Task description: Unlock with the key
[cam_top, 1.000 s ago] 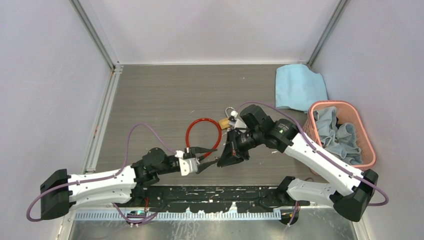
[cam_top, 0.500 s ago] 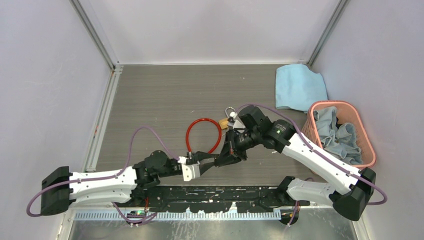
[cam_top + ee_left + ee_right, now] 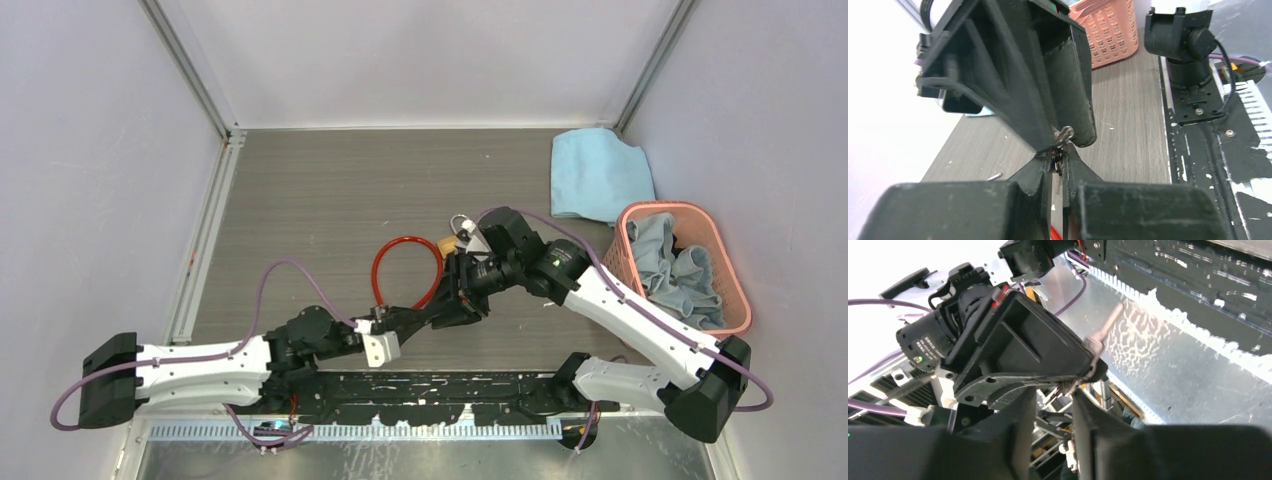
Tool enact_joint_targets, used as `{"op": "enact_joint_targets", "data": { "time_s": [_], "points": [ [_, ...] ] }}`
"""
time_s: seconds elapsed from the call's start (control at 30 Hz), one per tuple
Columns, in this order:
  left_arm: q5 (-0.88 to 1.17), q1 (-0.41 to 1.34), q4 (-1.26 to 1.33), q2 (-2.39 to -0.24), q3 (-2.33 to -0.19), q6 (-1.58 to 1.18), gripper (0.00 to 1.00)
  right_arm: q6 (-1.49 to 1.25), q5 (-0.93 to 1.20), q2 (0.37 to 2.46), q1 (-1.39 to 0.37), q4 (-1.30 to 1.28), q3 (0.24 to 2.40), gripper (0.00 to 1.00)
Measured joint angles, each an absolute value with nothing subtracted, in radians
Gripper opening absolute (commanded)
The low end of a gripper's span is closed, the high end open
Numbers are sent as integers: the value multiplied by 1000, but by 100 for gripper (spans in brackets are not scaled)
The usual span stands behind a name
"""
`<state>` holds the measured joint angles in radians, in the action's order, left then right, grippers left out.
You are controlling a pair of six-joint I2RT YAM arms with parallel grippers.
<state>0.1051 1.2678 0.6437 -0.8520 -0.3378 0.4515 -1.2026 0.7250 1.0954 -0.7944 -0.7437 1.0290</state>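
High above the grey tabletop [image 3: 330, 190], the left pincer [image 3: 1058, 156] clamps the tiny bunch of silvery metal keys [image 3: 1064, 133]. Whether the right pincer [image 3: 1054, 393], tip to tip with it, grips too is unclear.

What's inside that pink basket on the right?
Crumpled grey-blue cloths fill the pink basket. Whatever lies beneath them, and the basket's bottom, is covered.

We're looking into a robot lab cell: plain white panel walls [image 3: 430, 60], aluminium frame posts [image 3: 190, 70] in the corners, a grey wood-grain tabletop [image 3: 330, 190], and a black mounting rail [image 3: 430, 385] along its near edge.
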Motion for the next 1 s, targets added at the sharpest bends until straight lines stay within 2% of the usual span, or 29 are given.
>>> {"op": "enact_joint_targets", "data": {
  "time_s": [0.03,0.1,0.23,0.47,0.6,0.83,1.0],
  "points": [
    [104,1271,641,-847,-334,449,0,-1196,727,1095,-790,-727,1029,63],
    [105,1276,634,-833,-328,441,0,-1173,729,1096,-780,-713,1030,73],
    [104,1278,604,-796,-328,415,0,-1119,728,1100,-751,-714,1043,77],
    [88,1279,508,-764,-339,341,0,-945,664,1103,-737,-765,1113,76],
    [80,1280,440,-759,-366,257,0,-837,590,1031,-737,-752,1106,74],
    [99,1201,335,-772,-460,-10,0,-724,513,786,-737,-506,897,69],
    [158,1144,347,-786,-483,-194,0,-687,502,758,-737,-349,810,60]
  ]
}}
